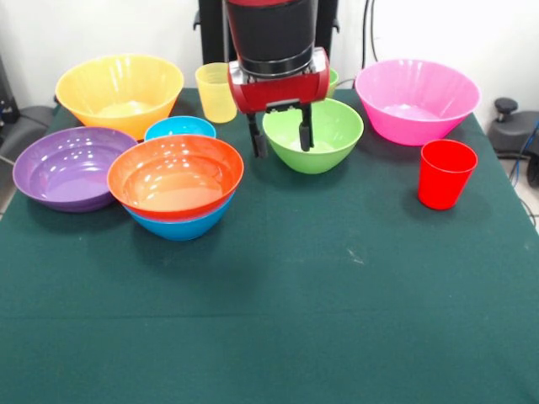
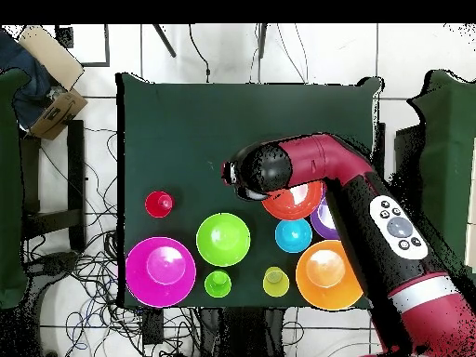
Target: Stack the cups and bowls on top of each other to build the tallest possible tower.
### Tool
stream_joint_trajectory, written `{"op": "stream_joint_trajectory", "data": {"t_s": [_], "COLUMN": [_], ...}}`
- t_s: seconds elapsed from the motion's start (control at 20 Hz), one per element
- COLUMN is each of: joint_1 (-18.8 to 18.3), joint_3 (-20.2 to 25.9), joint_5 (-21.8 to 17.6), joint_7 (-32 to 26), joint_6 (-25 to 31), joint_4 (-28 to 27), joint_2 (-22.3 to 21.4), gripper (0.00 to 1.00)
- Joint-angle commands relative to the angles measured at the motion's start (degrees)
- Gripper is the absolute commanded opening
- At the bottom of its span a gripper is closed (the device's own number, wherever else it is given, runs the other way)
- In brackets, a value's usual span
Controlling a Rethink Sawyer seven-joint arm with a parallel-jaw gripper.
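My gripper (image 1: 282, 150) hangs open and empty above the table, between the green bowl (image 1: 313, 135) and the red-orange bowl (image 1: 175, 172). The red-orange bowl sits nested in the big blue bowl (image 1: 181, 227); this is the only pile. The small blue bowl (image 1: 179, 128), purple bowl (image 1: 72, 167), yellow-orange bowl (image 1: 118, 88) and pink bowl (image 1: 417, 99) stand alone. The yellow cup (image 1: 216, 91) and red cup (image 1: 445, 172) stand upright. The light green cup (image 2: 218, 284) is mostly hidden behind the arm in the front view. In the overhead view the arm (image 2: 270, 169) covers part of the red-orange bowl (image 2: 297, 200).
The green cloth table (image 1: 269, 320) has open room along its whole side away from the robot. Cables and boxes lie on the floor around the table (image 2: 56, 84).
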Motion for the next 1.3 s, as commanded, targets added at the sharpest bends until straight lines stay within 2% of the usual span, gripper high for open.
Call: {"op": "stream_joint_trajectory", "data": {"t_s": [0.05, 0.6, 0.8, 0.95, 1.1, 1.3], "joint_1": [1.52, 2.09, 1.94, 1.77, 2.03, 2.46], "joint_3": [-4.28, -5.06, -5.0, -3.89, -2.22, -1.24], "joint_5": [-5.42, -6.12, -5.08, -3.28, 0.6, 4.26], "joint_7": [-4.4, -3.82, -4.18, -5.05, -6.26, -8.66], "joint_6": [-4.18, -4.91, -3.93, -1.38, 4.88, 12.53], "joint_4": [0.06, -0.14, 0.02, 0.67, -0.26, -3.12], "joint_2": [3.8, 4.44, 4.09, 1.59, -2.59, -5.28], "gripper": [1.0, 1.0, 1.0, 1.0, 1.0, 1.0]}}
